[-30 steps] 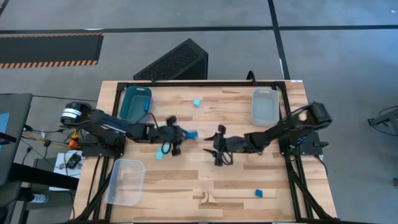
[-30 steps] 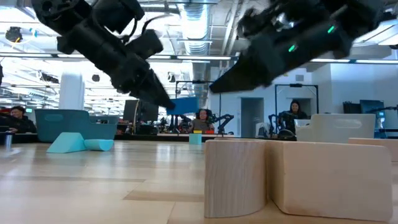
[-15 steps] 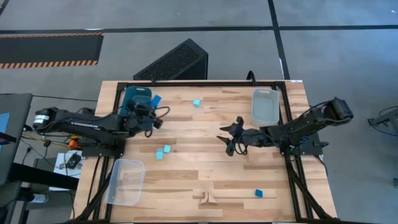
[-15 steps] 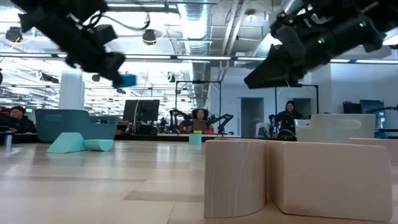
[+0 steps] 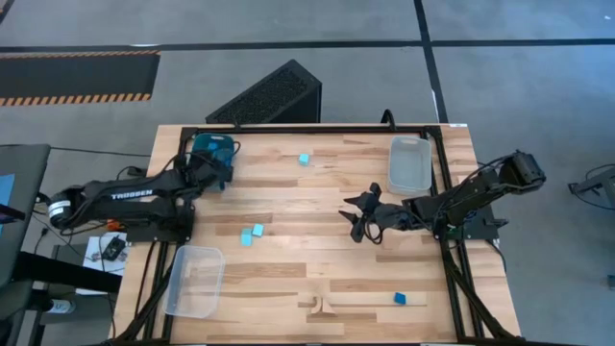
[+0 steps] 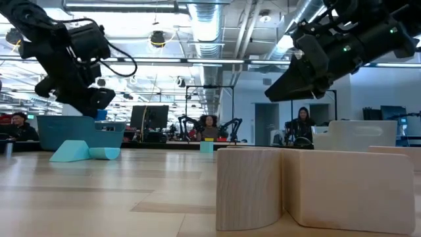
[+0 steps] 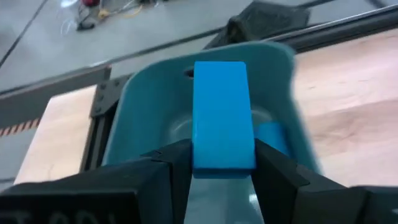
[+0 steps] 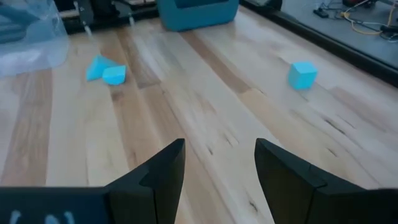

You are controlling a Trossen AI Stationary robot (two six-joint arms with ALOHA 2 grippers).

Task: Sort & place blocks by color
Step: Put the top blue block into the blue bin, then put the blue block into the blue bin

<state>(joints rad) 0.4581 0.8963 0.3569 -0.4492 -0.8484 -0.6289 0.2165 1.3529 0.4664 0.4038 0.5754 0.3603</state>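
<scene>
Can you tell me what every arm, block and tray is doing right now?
left gripper: shut on blue block, over teal tray
blue block: held, above teal tray
right gripper: open, empty, above table
turquoise cube: lying loose on table
clear tray: upright, looks empty
wooden blocks: resting on table

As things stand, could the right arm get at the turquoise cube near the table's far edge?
Probably yes: the right gripper hangs open and empty, and bare wood lies between it and the turquoise cube.

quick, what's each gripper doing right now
Left gripper: closed on a blue block, over the teal tray.
Right gripper: open, empty.
</scene>
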